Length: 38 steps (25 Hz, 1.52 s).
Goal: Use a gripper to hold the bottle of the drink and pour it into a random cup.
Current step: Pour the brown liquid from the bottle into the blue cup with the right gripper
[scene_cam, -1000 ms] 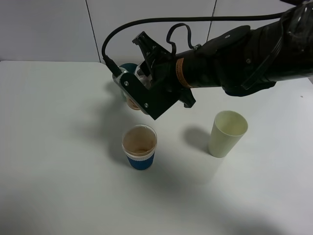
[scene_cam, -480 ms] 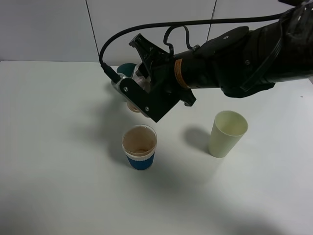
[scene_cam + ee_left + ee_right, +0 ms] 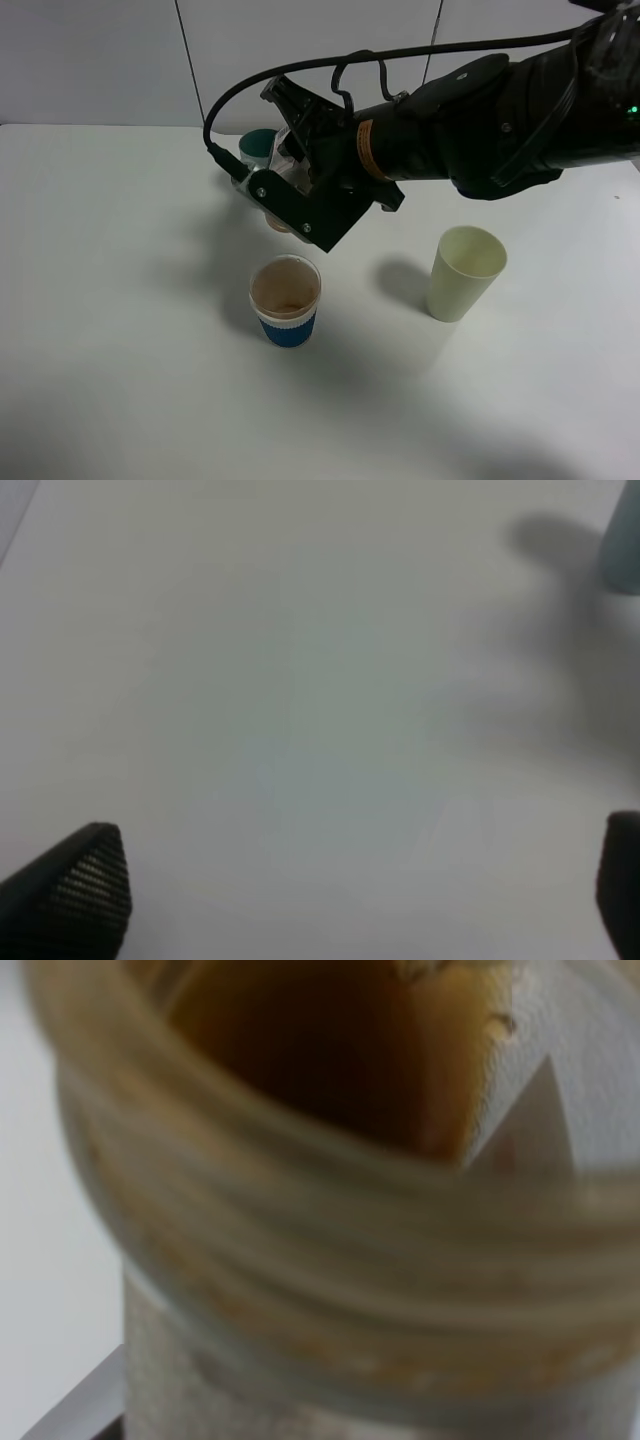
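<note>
My right gripper (image 3: 288, 192) reaches in from the right and is shut on the bottle (image 3: 277, 218), which is held in the air and tipped, its open neck pointing down toward the table. The black jaw bracket hides most of the bottle. In the right wrist view the bottle's threaded neck (image 3: 330, 1220) fills the picture, brown-stained inside. The cup (image 3: 286, 299), white with a blue band and a brown-stained inside, stands upright just below and in front of the bottle's mouth. My left gripper (image 3: 350, 900) hangs open over bare table.
A teal cup (image 3: 258, 145) stands behind the right gripper, partly hidden by it. A taller pale green cup (image 3: 465, 272) stands to the right of the blue-banded cup. The white table (image 3: 120, 330) stretches to the left and front.
My right gripper has turned a little further with the bottle, so more of the teal cup shows behind it. The cups have not moved.
</note>
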Each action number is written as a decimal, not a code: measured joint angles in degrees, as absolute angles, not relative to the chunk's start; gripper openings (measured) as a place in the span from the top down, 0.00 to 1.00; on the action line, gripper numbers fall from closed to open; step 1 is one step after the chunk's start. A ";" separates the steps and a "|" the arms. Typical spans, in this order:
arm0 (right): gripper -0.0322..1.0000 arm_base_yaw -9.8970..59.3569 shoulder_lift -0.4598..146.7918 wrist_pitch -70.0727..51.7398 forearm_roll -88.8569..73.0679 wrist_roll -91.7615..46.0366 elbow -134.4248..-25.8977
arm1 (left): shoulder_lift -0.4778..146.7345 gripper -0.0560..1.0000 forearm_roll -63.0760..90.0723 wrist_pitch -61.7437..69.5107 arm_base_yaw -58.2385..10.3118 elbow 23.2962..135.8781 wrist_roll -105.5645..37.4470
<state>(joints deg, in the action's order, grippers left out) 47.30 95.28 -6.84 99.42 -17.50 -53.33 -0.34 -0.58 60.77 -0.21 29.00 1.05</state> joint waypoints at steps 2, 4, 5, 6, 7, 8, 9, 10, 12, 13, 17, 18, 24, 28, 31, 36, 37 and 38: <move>0.61 47.30 95.28 -6.84 99.42 -18.88 -53.33 | -0.34 0.07 -0.58 60.77 -0.21 29.00 1.05; 0.61 47.41 95.28 -7.02 99.42 -19.79 -53.33 | -0.34 0.07 -0.58 60.77 -0.21 29.00 1.05; 0.61 47.49 95.28 -7.16 99.42 -20.02 -53.33 | -0.34 0.07 -0.58 60.77 -0.21 29.00 1.05; 0.61 47.61 95.28 -7.27 99.42 -20.36 -53.33 | -0.34 0.07 -0.58 60.77 -0.21 29.00 1.05; 0.61 47.69 95.28 -7.49 99.42 -20.64 -53.33 | -0.34 0.07 -0.58 60.77 -0.21 29.00 1.05; 0.61 47.88 95.28 -7.59 99.42 -20.82 -53.33 | -0.34 0.07 -0.58 60.77 -0.21 29.00 1.05; 0.61 47.96 95.28 -7.80 99.42 -21.01 -53.33 | -0.34 0.07 -0.58 60.77 -0.21 29.00 1.05; 0.61 47.96 95.28 -7.92 99.42 -21.23 -53.33 | -0.34 0.07 -0.58 60.77 -0.21 29.00 1.05; 0.61 48.01 95.28 -8.45 99.42 -21.23 -53.33 | -0.34 0.07 -0.58 60.77 -0.21 29.00 1.05; 0.61 48.10 95.28 -8.95 99.42 -21.30 -53.33 | -0.34 0.07 -0.58 60.77 -0.21 29.00 1.05; 0.61 48.15 95.28 -9.92 99.42 -21.42 -53.33 | -0.34 0.07 -0.58 60.77 -0.21 29.00 1.05; 0.61 48.15 95.28 -10.07 99.42 -21.42 -53.33 | -0.34 0.07 -0.58 60.77 -0.21 29.00 1.05; 0.61 48.84 95.28 -12.18 99.42 -21.60 -53.33 | -0.34 0.07 -0.58 60.77 -0.21 29.00 1.05; 0.61 48.84 95.28 -12.53 99.42 -21.67 -53.33 | -0.34 0.07 -0.58 60.77 -0.21 29.00 1.05; 0.61 49.02 95.28 -12.82 99.42 -21.67 -53.33 | -0.34 0.07 -0.58 60.77 -0.21 29.00 1.05; 0.61 50.10 95.28 -13.79 99.40 -21.67 -53.33 | -0.34 0.07 -0.58 60.77 -0.21 29.00 1.05; 0.61 50.16 95.28 -13.94 99.40 -21.67 -53.33 | -0.34 0.07 -0.58 60.77 -0.21 29.00 1.05; 0.61 50.19 95.28 -13.94 99.40 -21.67 -53.33 | -0.34 0.07 -0.58 60.77 -0.21 29.00 1.05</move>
